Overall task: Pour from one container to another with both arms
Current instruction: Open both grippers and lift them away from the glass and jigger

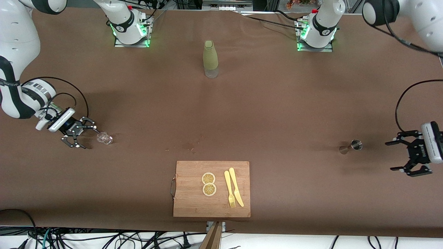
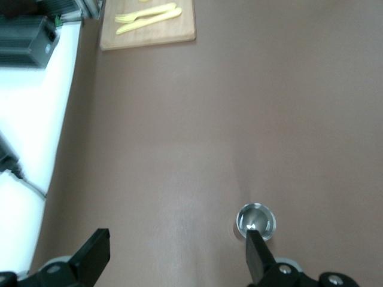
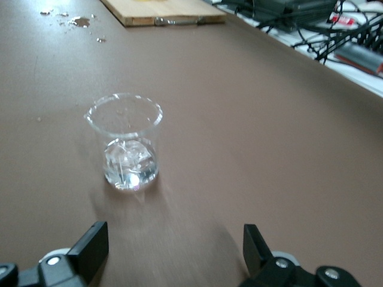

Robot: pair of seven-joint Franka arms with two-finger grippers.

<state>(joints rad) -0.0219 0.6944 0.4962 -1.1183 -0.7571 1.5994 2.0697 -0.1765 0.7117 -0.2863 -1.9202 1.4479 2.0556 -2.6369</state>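
Starting at the right arm's end of the table: right gripper (image 1: 79, 135) low over the cloth, fingers spread wide, holding nothing. Glass beaker (image 1: 104, 138) upright just beside the fingertips, toward the cutting board (image 1: 211, 188) from them; right wrist view shows beaker (image 3: 127, 142) straight ahead of the open jaws, some clear liquid in its bottom, not yet between the fingers.

Cutting board midway, near the front camera, carrying lemon slices (image 1: 208, 183) and yellow fork and knife (image 1: 233, 187). Green bottle (image 1: 210, 58) standing upright well apart from the board, farther from the camera.

Toward the left arm's end from the board: small metal jigger (image 1: 351, 146) upright. Left gripper (image 1: 405, 155) also spread open and empty, well above and away from the jigger; left wrist view puts the jigger (image 2: 256, 220) against one fingertip line, off-centre, not in the gap.

Each vessel nearest its own arm; beaker better lined up than jigger. Fits either reaching in or just set down.
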